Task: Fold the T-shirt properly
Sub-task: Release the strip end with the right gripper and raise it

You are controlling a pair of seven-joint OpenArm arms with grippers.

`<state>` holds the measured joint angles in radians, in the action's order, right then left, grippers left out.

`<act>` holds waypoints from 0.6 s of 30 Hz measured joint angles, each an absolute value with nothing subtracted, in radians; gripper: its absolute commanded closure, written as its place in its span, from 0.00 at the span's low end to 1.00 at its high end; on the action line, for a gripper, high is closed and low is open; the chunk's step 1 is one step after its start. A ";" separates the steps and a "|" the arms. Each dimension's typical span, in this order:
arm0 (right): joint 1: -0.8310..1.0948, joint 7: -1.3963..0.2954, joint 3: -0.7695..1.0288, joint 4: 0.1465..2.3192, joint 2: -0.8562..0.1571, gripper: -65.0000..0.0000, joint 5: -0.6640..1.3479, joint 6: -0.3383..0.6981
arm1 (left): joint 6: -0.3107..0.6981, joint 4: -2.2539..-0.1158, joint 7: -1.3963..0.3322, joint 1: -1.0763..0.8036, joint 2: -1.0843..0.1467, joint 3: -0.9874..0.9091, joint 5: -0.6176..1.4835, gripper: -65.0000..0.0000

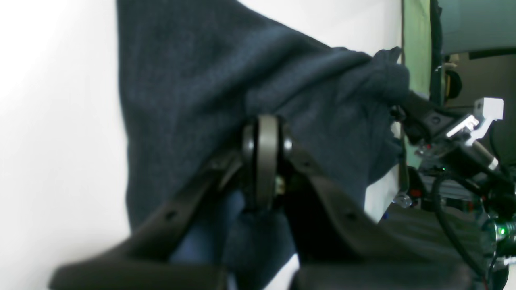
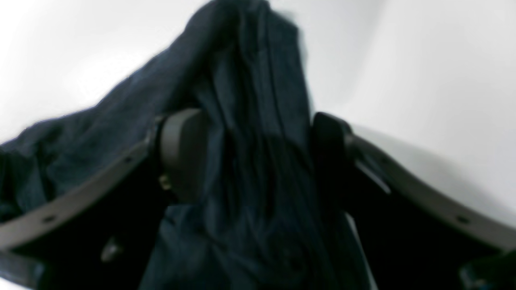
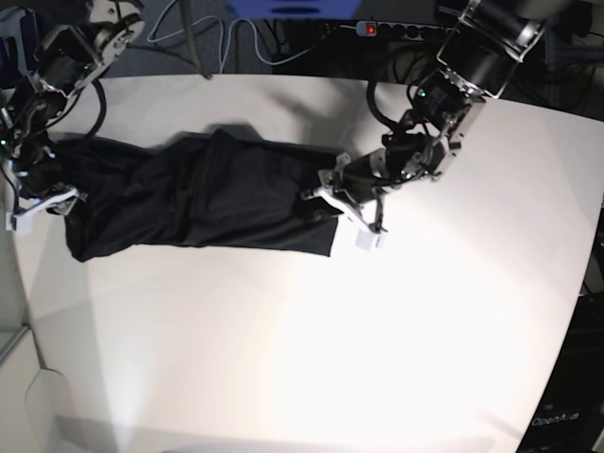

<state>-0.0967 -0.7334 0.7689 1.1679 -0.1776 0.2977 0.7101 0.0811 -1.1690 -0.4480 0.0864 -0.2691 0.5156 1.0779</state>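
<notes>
T-shirt point(image 3: 203, 198): lies stretched across the far half of the table point(image 3: 396, 330) | left gripper point(image 3: 330, 203): at the shirt's end on the base view's right | right gripper point(image 3: 42, 189): at its opposite end, near the table's edge

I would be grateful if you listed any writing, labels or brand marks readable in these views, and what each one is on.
"OpenArm": small pale lettering on the dark surface at the base view's lower right corner; it may run on, too small to be sure.
T-shirt: plain, no print visible.
Both wrist views: blurred, no text readable.
</notes>
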 measured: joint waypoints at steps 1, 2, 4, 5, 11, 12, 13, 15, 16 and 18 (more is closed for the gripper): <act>-0.080 -0.738 0.768 1.193 -0.173 0.39 0.296 0.710 | 0.080 -1.169 -0.454 0.089 -0.269 0.516 1.079 0.98; -0.065 -0.741 0.770 1.212 -0.168 0.39 0.295 0.710 | 0.078 -1.169 -0.461 0.092 -0.269 0.516 1.085 0.98; -0.045 -0.748 0.772 1.249 -0.156 0.39 0.283 0.710 | 0.076 -1.169 -0.463 0.094 -0.269 0.516 1.085 0.98; -0.038 -0.747 0.771 1.256 -0.154 0.39 0.282 0.710 | 0.075 -1.169 -0.463 0.094 -0.269 0.516 1.085 0.98; -0.027 -0.746 0.770 1.262 -0.154 0.39 0.286 0.710 | 0.075 -1.169 -0.463 0.094 -0.269 0.516 1.086 0.98; -0.027 -0.746 0.770 1.262 -0.154 0.39 0.286 0.710 | 0.075 -1.169 -0.464 0.094 -0.269 0.516 1.086 0.98; -0.027 -0.746 0.768 1.262 -0.154 0.39 0.286 0.710 | 0.075 -1.169 -0.463 0.094 -0.269 0.516 1.086 0.98; -0.026 -0.746 0.766 1.262 -0.154 0.44 0.286 0.710 | 0.075 -1.169 -0.463 0.094 -0.270 0.516 1.086 0.98; -0.026 -0.746 0.766 1.262 -0.155 0.48 0.284 0.710 | 0.075 -1.169 -0.463 0.094 -0.270 0.516 1.086 0.98; -0.024 -0.747 0.765 1.262 -0.155 0.57 0.282 0.709 | 0.075 -1.169 -0.463 0.093 -0.270 0.516 1.086 0.98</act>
<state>-0.0238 -0.7467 0.7654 1.2625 -0.1551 0.2825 0.7094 0.0753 -1.1690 -0.4633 0.0929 -0.2695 0.5156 1.0859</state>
